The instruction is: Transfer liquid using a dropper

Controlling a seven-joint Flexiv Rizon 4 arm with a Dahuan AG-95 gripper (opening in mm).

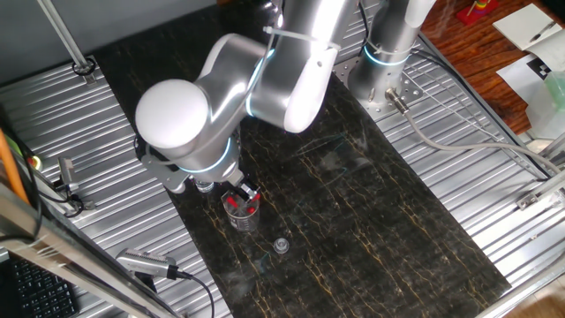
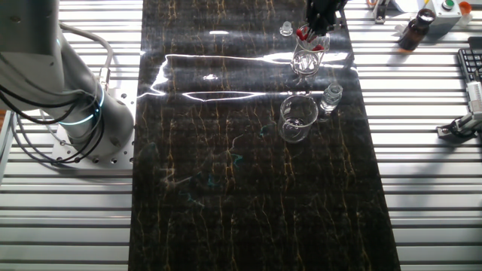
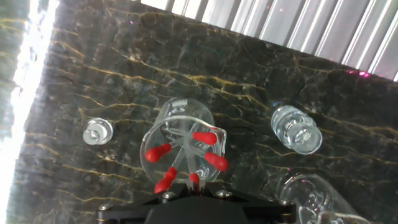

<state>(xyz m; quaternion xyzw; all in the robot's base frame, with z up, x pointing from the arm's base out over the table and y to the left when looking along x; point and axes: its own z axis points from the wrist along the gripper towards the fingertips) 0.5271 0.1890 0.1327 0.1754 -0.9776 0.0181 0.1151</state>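
Note:
A glass beaker (image 3: 163,127) holds several droppers with red bulbs (image 3: 205,138). It also shows in one fixed view (image 1: 240,215) and in the other fixed view (image 2: 306,59). My gripper (image 3: 194,185) hangs right over the beaker, and its jaws are closed on the red bulb of one dropper (image 3: 194,180) that still stands in the beaker. The gripper also shows in one fixed view (image 1: 244,193) and at the top edge of the other (image 2: 322,16). An empty beaker (image 2: 297,118) and a small clear bottle (image 2: 331,96) stand nearby on the dark mat.
A small round cap (image 3: 97,132) (image 1: 281,245) lies on the mat beside the dropper beaker. The small bottle (image 3: 296,129) and the empty beaker's rim (image 3: 311,198) are to the right in the hand view. A brown bottle (image 2: 416,31) stands off the mat. Ribbed metal table surrounds the mat.

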